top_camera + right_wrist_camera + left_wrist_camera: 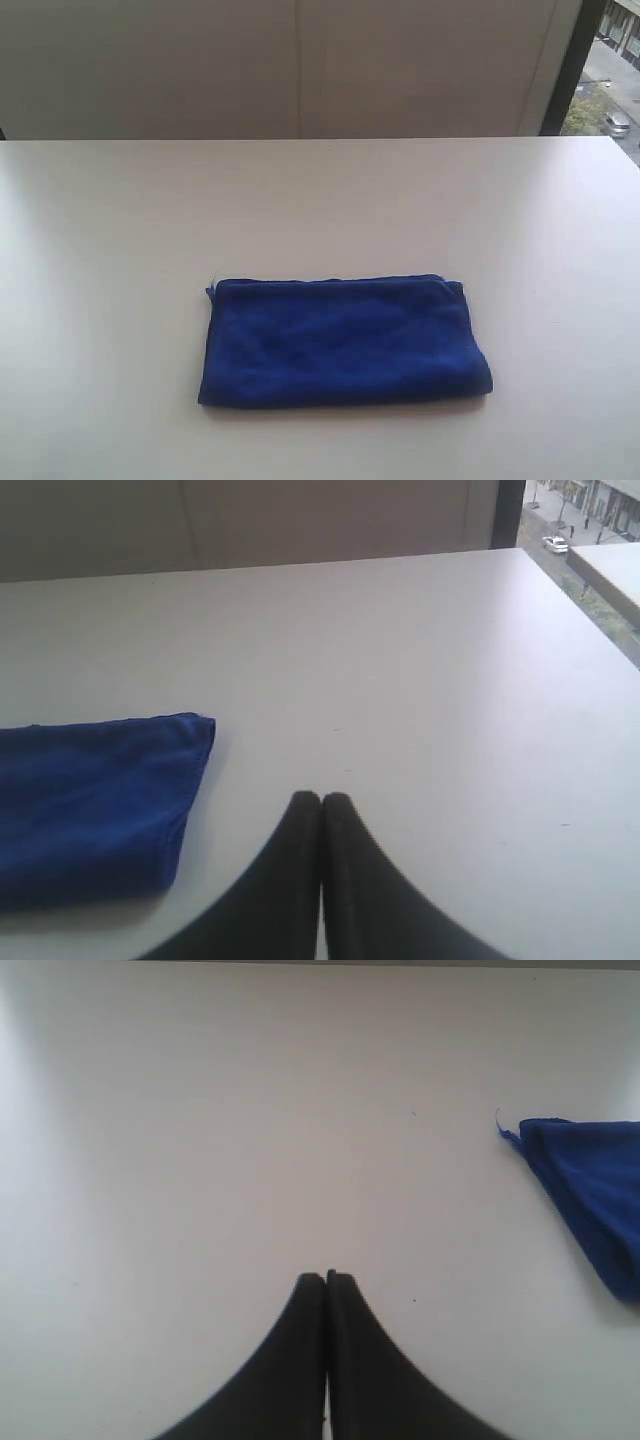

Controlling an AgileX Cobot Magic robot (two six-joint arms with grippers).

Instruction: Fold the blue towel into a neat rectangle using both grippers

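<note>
Centrally, the blue towel (345,340) lies folded into a flat, roughly rectangular pad on the white table (320,200), its layered edges showing along the side away from the exterior camera and a thin loose thread (498,1120) curling from one corner. On the left gripper (326,1278) the black fingers are pressed together with nothing between them, over bare tabletop well apart from the towel's threaded corner; the right gripper (321,798) is likewise closed and empty, near but clear of the towel's opposite short end. Beyond the towel, past the table's far edge, stand a pale wall (150,60) and, to the right, a window (612,90).
</note>
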